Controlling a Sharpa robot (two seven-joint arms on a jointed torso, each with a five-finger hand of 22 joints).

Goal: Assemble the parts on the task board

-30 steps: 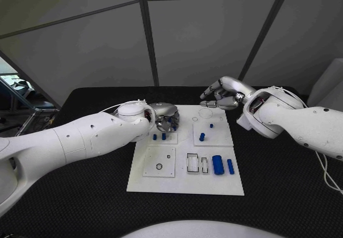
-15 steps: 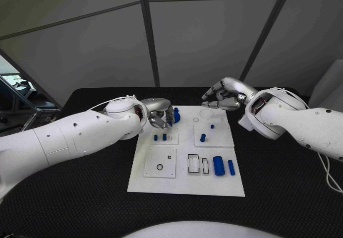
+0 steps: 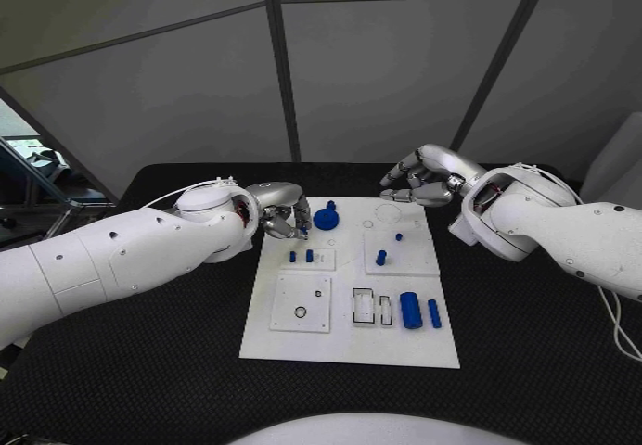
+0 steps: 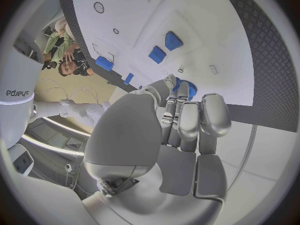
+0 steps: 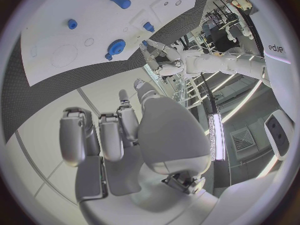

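Blue part [image 3: 326, 219], a round flanged piece with a stub, sits at the far-left corner of the task board [image 3: 351, 348], just right of the fingertips of your left robot hand [image 3: 287, 209]. In the left wrist view the same piece [image 4: 185, 89] shows beyond the curled fingers [image 4: 187, 120]. A second ago this hand was lower over the small plate with the two blue pegs [image 3: 301, 256], and the piece was not visible; half a second ago it had lifted toward the far edge with the blue showing edge-on. Now the piece faces the head camera, and the hand has drawn further back and to the left.

Elsewhere on the board: a peg pair on the right-hand square plate [image 3: 388, 250]; a large blue cylinder [image 3: 411, 311] and a thinner blue rod [image 3: 433, 312] lying side by side near the right edge, just beside two open rectangular slots [image 3: 363, 306]. None of these has moved across the three frames.

Your right robot hand [image 3: 423, 180] hangs above the board's far-right corner, fingers curled inward with nothing in them; the right wrist view shows them [image 5: 100, 135] bent, clear of the board. Its pose matches both earlier frames.

The board lies square on the black surface [image 3: 160, 371]; its place is unchanged.
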